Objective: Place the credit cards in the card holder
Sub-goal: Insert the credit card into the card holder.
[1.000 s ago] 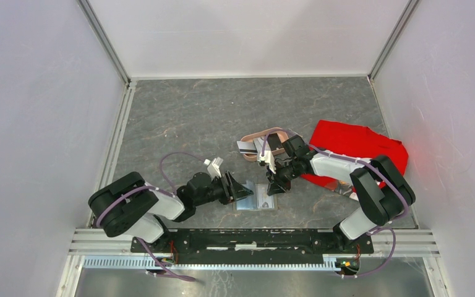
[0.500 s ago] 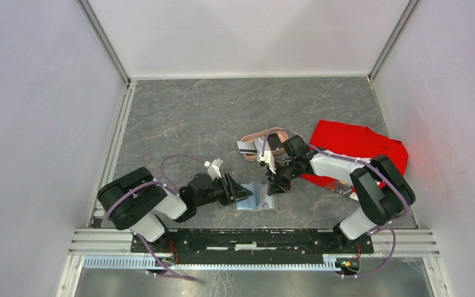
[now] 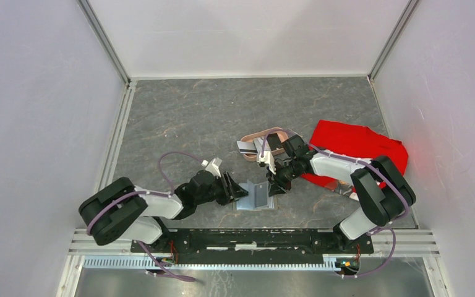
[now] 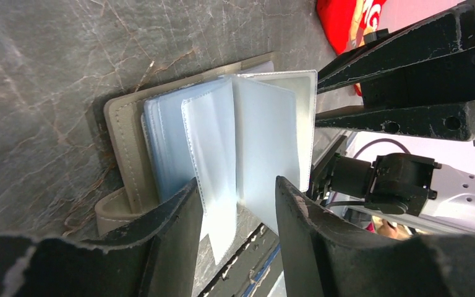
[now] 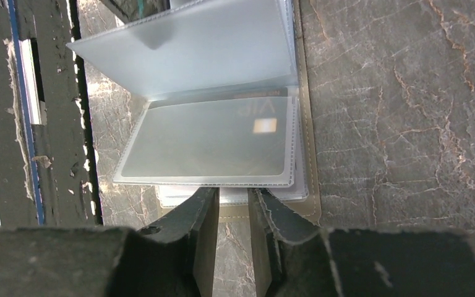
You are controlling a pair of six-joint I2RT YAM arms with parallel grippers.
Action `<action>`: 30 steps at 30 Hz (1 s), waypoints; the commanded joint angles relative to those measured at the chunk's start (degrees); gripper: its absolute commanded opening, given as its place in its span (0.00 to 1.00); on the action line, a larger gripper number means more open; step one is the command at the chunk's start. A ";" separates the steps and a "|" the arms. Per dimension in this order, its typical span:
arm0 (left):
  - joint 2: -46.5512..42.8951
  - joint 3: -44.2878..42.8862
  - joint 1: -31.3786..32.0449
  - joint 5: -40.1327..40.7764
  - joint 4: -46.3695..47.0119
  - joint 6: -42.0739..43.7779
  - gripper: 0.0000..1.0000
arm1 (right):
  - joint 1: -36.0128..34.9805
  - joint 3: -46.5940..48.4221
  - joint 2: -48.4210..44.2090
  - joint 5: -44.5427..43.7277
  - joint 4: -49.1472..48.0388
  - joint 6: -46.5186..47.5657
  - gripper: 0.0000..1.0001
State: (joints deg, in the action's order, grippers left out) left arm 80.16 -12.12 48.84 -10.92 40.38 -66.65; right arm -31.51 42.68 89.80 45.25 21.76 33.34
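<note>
The olive-grey card holder (image 3: 256, 198) lies open near the table's front edge. Its clear sleeves (image 4: 247, 136) stand fanned upright. My left gripper (image 3: 241, 189) reaches in from the left. In its wrist view the left gripper (image 4: 238, 207) has its jaws apart on either side of the raised sleeves. One silvery credit card (image 5: 222, 139) sits inside a flat sleeve. My right gripper (image 5: 235, 201) stands at the cover's right edge. Its jaws are a narrow gap apart, with nothing clamped between them. Another credit card (image 3: 245, 147) lies in the pink tray.
The pink oval tray (image 3: 266, 137) sits just behind the right gripper (image 3: 277, 184). A red bag (image 3: 359, 145) lies under the right forearm. The dark base rail (image 5: 12, 124) runs close along the holder's front side.
A clear sleeve has swung upright and now hides the card that showed in the open holder. The left jaws have narrowed a little and the left arm's elbow has shifted left. The right gripper barely moved.
</note>
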 commanded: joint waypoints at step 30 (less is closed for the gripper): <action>-1.03 -6.55 -0.16 -2.97 1.05 11.31 0.47 | -0.69 1.84 3.52 -3.73 6.44 6.04 0.00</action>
State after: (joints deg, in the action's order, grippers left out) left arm 76.03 -16.51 48.82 -12.03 34.04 -53.56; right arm -32.21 43.48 93.10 51.37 28.82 39.64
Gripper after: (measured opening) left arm 0.480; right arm 0.006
